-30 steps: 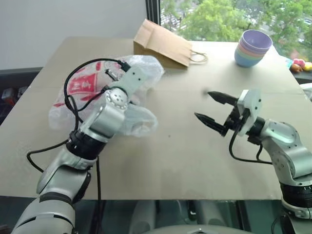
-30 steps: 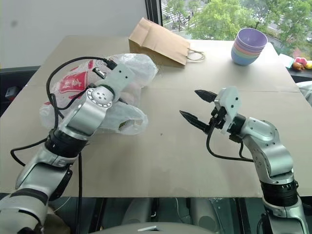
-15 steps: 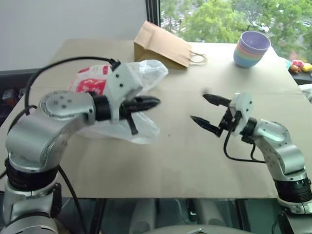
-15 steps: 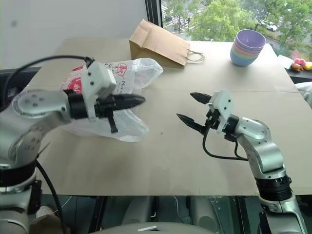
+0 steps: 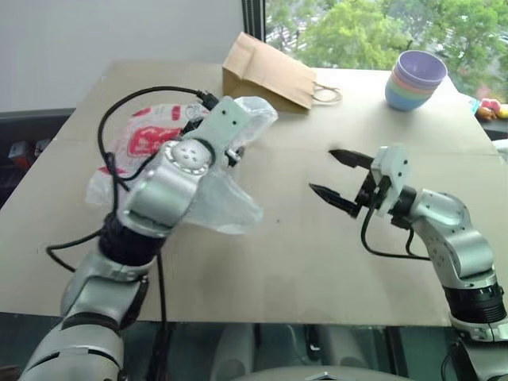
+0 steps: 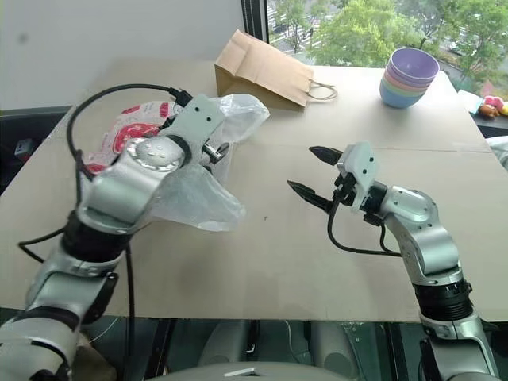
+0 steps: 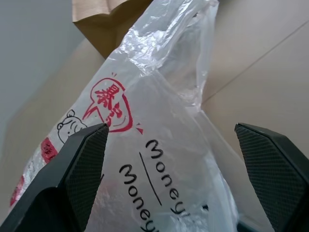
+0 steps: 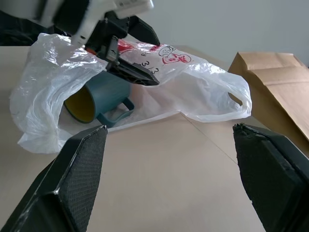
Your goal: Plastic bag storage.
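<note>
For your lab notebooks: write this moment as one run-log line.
left gripper: open over plastic bag | right gripper: open, empty | teal mug: on its side in bag's open mouth

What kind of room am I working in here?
Probably an office or lab set up for tabletop trials, not a home kitchen. A bare tan table stands against a plain white wall, a window with green trees is behind it, and props include a brown paper bag and stacked pastel bowls.

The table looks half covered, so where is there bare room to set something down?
Bare table lies between the plastic bag and the right gripper, and along the near edge. Crowded: the left side with the bag and left gripper, and the far edge with the paper bag and bowls.
</note>
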{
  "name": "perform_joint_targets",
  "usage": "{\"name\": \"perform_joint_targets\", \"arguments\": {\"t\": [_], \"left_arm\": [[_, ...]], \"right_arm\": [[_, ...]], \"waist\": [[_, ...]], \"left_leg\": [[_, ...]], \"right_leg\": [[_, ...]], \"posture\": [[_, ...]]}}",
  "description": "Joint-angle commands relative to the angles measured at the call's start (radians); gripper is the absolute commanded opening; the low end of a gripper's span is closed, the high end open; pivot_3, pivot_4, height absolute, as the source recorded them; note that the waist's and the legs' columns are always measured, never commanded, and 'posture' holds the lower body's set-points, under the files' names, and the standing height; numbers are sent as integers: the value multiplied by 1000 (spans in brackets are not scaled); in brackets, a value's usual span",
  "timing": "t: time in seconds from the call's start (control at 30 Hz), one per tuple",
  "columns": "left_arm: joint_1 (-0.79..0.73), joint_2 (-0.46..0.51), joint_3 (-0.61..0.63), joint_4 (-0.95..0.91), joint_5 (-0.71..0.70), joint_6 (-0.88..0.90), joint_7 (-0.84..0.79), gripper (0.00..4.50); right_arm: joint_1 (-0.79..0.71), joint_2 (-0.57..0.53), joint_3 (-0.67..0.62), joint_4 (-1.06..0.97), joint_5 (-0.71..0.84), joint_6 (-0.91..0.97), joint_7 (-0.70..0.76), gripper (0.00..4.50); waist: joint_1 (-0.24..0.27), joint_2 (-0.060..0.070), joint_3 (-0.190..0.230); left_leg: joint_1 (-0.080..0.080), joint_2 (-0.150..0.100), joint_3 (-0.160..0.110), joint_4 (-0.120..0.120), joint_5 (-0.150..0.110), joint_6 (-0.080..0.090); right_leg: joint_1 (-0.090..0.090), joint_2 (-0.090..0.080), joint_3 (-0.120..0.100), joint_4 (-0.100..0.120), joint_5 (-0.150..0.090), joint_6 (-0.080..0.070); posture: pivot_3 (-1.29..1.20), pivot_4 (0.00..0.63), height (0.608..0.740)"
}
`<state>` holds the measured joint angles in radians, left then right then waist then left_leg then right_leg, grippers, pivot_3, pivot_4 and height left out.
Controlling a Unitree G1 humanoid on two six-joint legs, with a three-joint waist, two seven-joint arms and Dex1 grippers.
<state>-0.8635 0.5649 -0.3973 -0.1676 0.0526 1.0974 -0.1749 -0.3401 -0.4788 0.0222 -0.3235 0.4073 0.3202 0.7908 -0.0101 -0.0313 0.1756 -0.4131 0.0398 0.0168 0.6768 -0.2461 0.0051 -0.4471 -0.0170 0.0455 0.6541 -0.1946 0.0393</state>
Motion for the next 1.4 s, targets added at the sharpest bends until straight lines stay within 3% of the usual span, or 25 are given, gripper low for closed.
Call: {"name": "perform_joint_targets", "arguments": {"t": [0.03,0.23,0.33,0.43,0.5,0.6,0.7,0.73,0.83,0.97,1.17,1.4], "left_arm": [[-74,-53,-31,148,101,-107,62,4454],[-202,-150,-56,575,198,-314,100,4454],[-272,-196,-51,858,228,-504,125,4454],[-327,-219,-49,1088,262,-679,151,3740],[-355,-221,-31,1163,266,-760,155,2895],[-335,-198,64,1089,170,-834,14,1492],[-227,-144,123,804,74,-834,-199,150],[-169,-115,129,652,50,-856,-258,18],[-55,-74,146,363,9,-852,-358,18],[1,-106,128,174,-57,-831,-462,18],[-72,-216,115,165,-103,-822,-533,18],[-162,-282,141,289,-105,-868,-540,18]], "right_arm": [[7,-10,-29,-66,21,9,-20,4232],[25,-15,-37,-104,27,29,-43,4232],[29,-14,-36,-114,24,31,-58,4232],[35,-13,-37,-125,21,33,-73,4232],[40,-14,-37,-133,22,35,-79,4232],[43,-14,-38,-145,11,34,-98,4232],[28,-16,-27,-144,-18,29,-118,4232],[23,-19,-13,-139,-46,22,-128,4232],[13,-25,15,-116,-118,11,-155,4232],[8,-40,26,-71,-244,8,-234,4232],[45,-45,1,-86,-272,41,-263,4232],[127,22,-37,-270,-108,264,-296,4232]], "waist": [[-1,0,0],[-5,0,0],[-4,0,0],[-3,0,0],[-3,0,0],[-2,0,0],[-4,0,0],[-6,0,0],[-2,0,0],[6,0,0],[2,0,0],[-7,1,-1]], "left_leg": [[0,0,0,1,0,0],[-1,0,0,1,0,0],[-1,0,0,1,0,0],[-1,0,0,1,0,0],[-1,0,1,1,0,0],[-3,0,0,1,-1,1],[-3,0,1,1,-1,1],[-3,0,1,1,-1,1],[-2,0,2,1,-1,1],[-2,0,2,3,-1,1],[-1,0,2,7,-1,1],[-1,0,1,7,-1,1]], "right_leg": [[0,0,0,0,0,0],[0,0,0,0,0,0],[-1,0,1,0,0,0],[0,0,0,0,0,0],[0,0,0,-1,0,0],[-1,0,0,-2,0,0],[-1,0,0,-2,0,0],[-1,-1,1,-2,0,0],[-1,-1,1,-1,0,0],[0,-1,1,1,0,0],[0,0,2,4,-2,3],[0,1,3,4,-2,3]], "posture": [[0,150,740],[0,150,740],[0,150,740],[0,150,740],[0,150,740],[0,150,740],[0,150,740],[0,150,740],[0,150,740],[0,150,740],[0,150,740],[0,150,740]]}}
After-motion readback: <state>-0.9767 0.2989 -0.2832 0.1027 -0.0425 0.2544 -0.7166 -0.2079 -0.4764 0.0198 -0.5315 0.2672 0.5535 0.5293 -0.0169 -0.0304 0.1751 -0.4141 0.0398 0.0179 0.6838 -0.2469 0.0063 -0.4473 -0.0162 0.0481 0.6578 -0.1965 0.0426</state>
